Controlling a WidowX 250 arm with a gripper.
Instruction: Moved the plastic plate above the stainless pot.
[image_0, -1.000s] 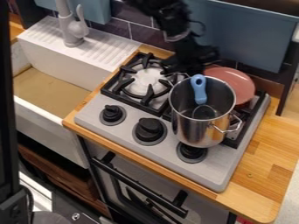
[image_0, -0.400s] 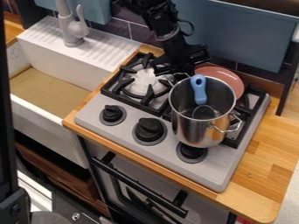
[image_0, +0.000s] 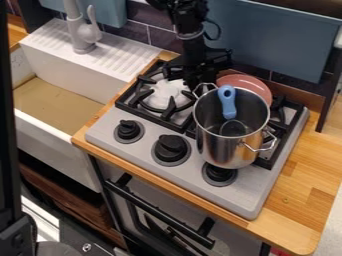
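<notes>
Camera view: pincer (image_0: 194, 80) beside the plastic plate (image_0: 246, 82), grip state can't tell. Plate sits behind the stainless pot (image_0: 226, 149), partly hidden.

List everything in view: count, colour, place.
Pot: one, silver, on the stove's right side
Utensil: one, blue handle, in the pot
Plate: one, pink, behind the pot
Stove: one, grey, on the counter
Knobs: three, black, stove front
Grates: black, on the stove, count unclear
Counter: one, wooden brown, around the stove
Sink: one, white, left
Faucet: one, grey, behind the sink
Gripper: one, black, left of the plate
Arm: one, black, from the top edge
</notes>
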